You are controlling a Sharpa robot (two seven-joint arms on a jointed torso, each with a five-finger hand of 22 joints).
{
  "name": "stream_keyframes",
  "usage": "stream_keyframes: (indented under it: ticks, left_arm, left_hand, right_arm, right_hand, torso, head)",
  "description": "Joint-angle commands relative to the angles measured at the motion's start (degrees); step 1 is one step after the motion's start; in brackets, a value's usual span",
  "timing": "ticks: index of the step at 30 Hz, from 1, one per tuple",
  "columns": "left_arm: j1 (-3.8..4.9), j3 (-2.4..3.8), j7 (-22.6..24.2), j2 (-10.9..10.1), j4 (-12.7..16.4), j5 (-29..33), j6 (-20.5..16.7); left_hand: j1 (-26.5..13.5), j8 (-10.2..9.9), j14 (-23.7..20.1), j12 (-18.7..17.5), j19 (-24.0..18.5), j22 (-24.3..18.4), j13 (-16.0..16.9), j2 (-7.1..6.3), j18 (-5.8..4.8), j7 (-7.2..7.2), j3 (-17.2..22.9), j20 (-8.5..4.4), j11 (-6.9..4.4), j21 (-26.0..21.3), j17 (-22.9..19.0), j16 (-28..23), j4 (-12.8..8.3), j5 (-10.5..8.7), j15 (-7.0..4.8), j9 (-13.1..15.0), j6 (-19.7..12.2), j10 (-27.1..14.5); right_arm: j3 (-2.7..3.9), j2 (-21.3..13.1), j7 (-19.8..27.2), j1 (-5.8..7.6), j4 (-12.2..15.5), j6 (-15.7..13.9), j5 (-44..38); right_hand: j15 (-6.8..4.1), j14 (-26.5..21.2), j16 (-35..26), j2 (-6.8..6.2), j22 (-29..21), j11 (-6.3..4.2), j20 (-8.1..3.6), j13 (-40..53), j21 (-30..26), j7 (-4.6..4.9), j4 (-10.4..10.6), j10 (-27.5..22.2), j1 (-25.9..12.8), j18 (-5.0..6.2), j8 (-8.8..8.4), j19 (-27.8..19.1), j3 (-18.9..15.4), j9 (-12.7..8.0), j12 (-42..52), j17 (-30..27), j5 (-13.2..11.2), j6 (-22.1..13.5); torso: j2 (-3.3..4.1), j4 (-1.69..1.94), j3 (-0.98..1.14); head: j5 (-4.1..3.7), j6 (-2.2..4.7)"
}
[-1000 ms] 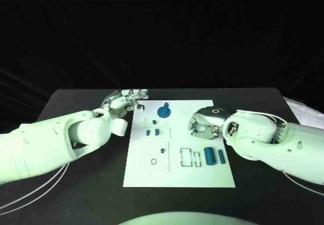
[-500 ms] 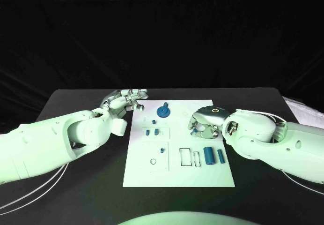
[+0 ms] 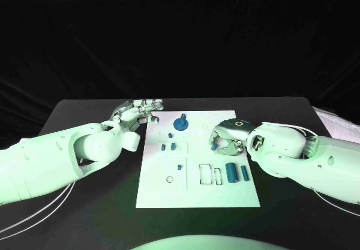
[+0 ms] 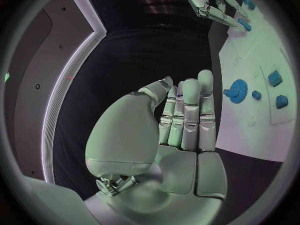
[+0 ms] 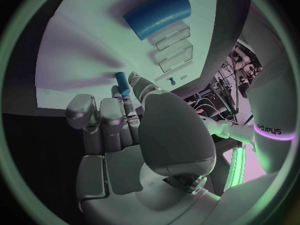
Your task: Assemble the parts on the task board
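The white task board (image 3: 201, 197) lies in the middle of the black table. My right hand (image 3: 225, 142) hovers over its right side, pinching a small blue peg (image 5: 122, 83) between thumb and fingertips; that peg also shows in the left wrist view (image 4: 244, 26). My left hand (image 3: 139, 111) hovers at the board's far left corner with its fingers stretched out and nothing in them (image 4: 186, 116). A blue gear (image 3: 181, 124) stands near the board's far edge. Two blue cylinders (image 3: 237, 173) lie at the near right, beside clear slots (image 3: 210, 175).
Two small blue blocks (image 3: 170, 147) sit left of the board's centre, with a small peg (image 3: 181, 167) and a ring (image 3: 170, 179) nearer me. Bare black table (image 3: 82, 219) surrounds the board. My bulky forearms flank both of its sides.
The right hand has shifted very slightly over the board while still holding the peg. The left arm has not moved.
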Motion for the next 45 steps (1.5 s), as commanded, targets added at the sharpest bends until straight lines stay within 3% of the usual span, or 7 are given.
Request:
stream_keyframes:
  ticks: [1, 11, 16, 26, 35, 41, 45]
  left_arm:
    - [0.00, 0.05, 0.14, 0.05, 0.04, -0.04, 1.11]
    - [-0.01, 0.05, 0.14, 0.08, 0.04, -0.04, 1.13]
    - [-0.01, 0.05, 0.12, 0.09, 0.05, -0.04, 1.13]
    - [-0.01, 0.05, -0.01, 0.22, 0.13, -0.04, 1.23]
    - [-0.01, 0.05, -0.03, 0.24, 0.06, -0.04, 1.13]
    - [-0.01, 0.05, -0.02, 0.54, 0.01, -0.04, 1.21]
    - [-0.01, 0.05, -0.05, 0.75, -0.01, -0.04, 1.32]
  left_hand:
    - [0.38, 0.31, -0.26, 0.14, 0.45, -0.05, 0.05, -0.04, 0.16, 0.02, -0.44, 0.11, 0.10, -0.33, -0.05, -0.24, -0.04, 0.10, 0.09, -0.06, -0.54, -0.35]
    - [0.38, 0.31, -0.26, 0.14, 0.45, -0.05, 0.05, -0.04, 0.16, 0.02, -0.44, 0.11, 0.10, -0.33, -0.05, -0.24, -0.04, 0.10, 0.09, -0.06, -0.54, -0.35]
    - [0.38, 0.31, -0.26, 0.14, 0.45, -0.05, 0.05, -0.04, 0.16, 0.02, -0.44, 0.11, 0.10, -0.33, -0.05, -0.24, -0.04, 0.10, 0.09, -0.06, -0.54, -0.35]
    - [0.41, 0.34, -0.34, 0.20, 0.46, -0.12, 0.03, 0.09, 0.15, 0.04, -0.53, 0.13, 0.13, -0.44, -0.15, -0.27, -0.03, 0.12, 0.13, -0.07, -0.62, -0.49]
    - [0.41, 0.34, -0.34, 0.20, 0.46, -0.12, 0.03, 0.09, 0.15, 0.04, -0.53, 0.13, 0.13, -0.44, -0.15, -0.27, -0.03, 0.12, 0.13, -0.07, -0.62, -0.49]
    - [0.41, 0.34, -0.34, 0.20, 0.46, -0.12, 0.03, 0.09, 0.15, 0.04, -0.53, 0.13, 0.13, -0.44, -0.15, -0.27, -0.03, 0.12, 0.13, -0.07, -0.62, -0.49]
    - [0.41, 0.34, -0.34, 0.20, 0.46, -0.12, 0.03, 0.09, 0.15, 0.04, -0.53, 0.13, 0.13, -0.44, -0.15, -0.27, -0.03, 0.12, 0.13, -0.07, -0.62, -0.49]
  right_arm:
    - [0.00, 0.04, -0.03, -0.03, 0.03, 0.63, -0.54]
    - [0.00, 0.32, -0.15, -0.05, -0.14, -1.11, -0.45]
    - [0.01, 0.48, -0.43, -0.06, -0.38, -2.04, -1.28]
    - [0.13, -0.55, 0.20, 0.30, 1.08, -4.66, 0.52]
    - [0.70, -3.84, -0.16, 2.40, 7.86, -5.61, 6.21]
    - [0.75, -1.33, 0.56, 2.71, 10.66, -5.80, 7.39]
    - [0.66, 1.79, 1.39, 1.69, 10.79, -5.89, 6.84]
  right_hand:
    - [0.39, 0.04, -0.01, 0.19, 0.13, -0.11, 0.25, 0.11, -0.28, 0.06, -0.07, 0.52, 0.48, 0.66, 0.30, 0.11, 0.13, 0.09, 0.37, 0.11, 0.27, 0.48]
    - [-0.88, 0.81, 2.06, 3.85, 3.52, -1.74, -0.69, 0.47, 1.85, -0.62, -0.65, 8.15, 2.71, 0.06, 1.22, 2.09, 4.41, 0.53, 3.13, 2.59, -3.25, 3.32]
    - [-1.31, 0.92, 2.50, 4.52, 4.45, -2.24, -1.19, 0.55, 2.49, -0.86, -1.84, 10.31, 3.81, -0.12, 1.47, 2.55, 6.23, 0.67, 3.38, 3.07, -3.48, 4.28]
    - [-1.06, 0.88, 2.76, 3.35, 5.09, -1.84, -1.20, 0.14, 3.04, -0.43, -3.65, 10.07, 3.84, -0.25, 0.85, 2.64, 8.69, 0.49, 1.69, 3.28, -3.47, 4.11]
    - [-1.00, 0.88, 2.81, 3.04, 5.28, -1.76, -1.13, 0.11, 3.17, -0.38, -3.70, 9.97, 3.46, -0.28, 0.77, 2.70, 8.77, 0.46, 1.41, 3.32, -3.45, 4.11]
    - [-0.99, 0.89, 2.84, 2.98, 5.27, -1.76, -1.12, 0.11, 3.18, -0.38, -3.78, 9.98, 3.46, -0.28, 0.75, 2.69, 8.83, 0.46, 1.36, 3.35, -3.42, 4.11]
    - [-0.99, 0.88, 2.79, 2.97, 5.28, -1.76, -1.11, 0.11, 3.19, -0.38, -3.81, 9.98, 3.46, -0.28, 0.74, 2.69, 8.87, 0.46, 1.34, 3.27, -3.41, 4.11]
  torso:
    - [-0.01, 0.04, 0.00]
    - [0.02, 0.05, -0.01]
    - [-0.01, 0.05, -0.01]
    - [-0.08, 0.12, -0.06]
    - [-0.03, -0.04, 0.00]
    - [-0.02, 0.01, 0.03]
    - [-0.01, 0.21, -0.05]
  head:
    - [-0.01, -0.02]
    - [-0.29, -0.10]
    - [-0.34, -0.14]
    - [-0.32, 0.10]
    - [0.06, 0.09]
    - [0.34, 0.05]
    - [0.75, -0.27]
